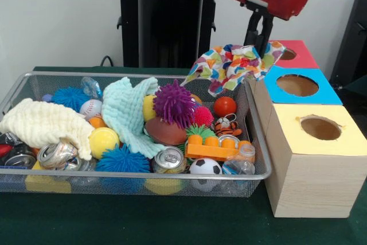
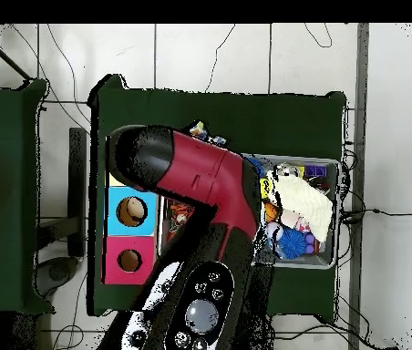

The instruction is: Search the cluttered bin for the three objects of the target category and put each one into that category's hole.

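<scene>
Red arm [image 2: 211,178], black rounded joint caps; black end effector [image 1: 262,32] stem.

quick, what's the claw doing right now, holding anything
claw: shut on the multicolored cloth, which hangs lifted over the bin's right end beside the red box.
</scene>
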Controlling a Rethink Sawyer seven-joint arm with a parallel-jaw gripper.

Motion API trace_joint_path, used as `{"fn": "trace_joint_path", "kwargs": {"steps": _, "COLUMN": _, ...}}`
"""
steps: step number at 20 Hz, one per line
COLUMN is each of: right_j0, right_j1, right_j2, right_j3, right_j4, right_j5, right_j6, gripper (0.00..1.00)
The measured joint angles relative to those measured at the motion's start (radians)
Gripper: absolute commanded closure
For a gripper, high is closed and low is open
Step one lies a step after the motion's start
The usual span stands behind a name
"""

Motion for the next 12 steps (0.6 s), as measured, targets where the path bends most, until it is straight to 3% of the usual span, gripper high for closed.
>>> {"fn": "trace_joint_path", "kwargs": {"steps": 12, "right_j0": 0.006, "right_j1": 0.069, "right_j2": -0.002, "right_j3": -0.133, "right_j4": 0.008, "right_j5": 0.0, "right_j6": 0.035, "gripper": 1.0}}
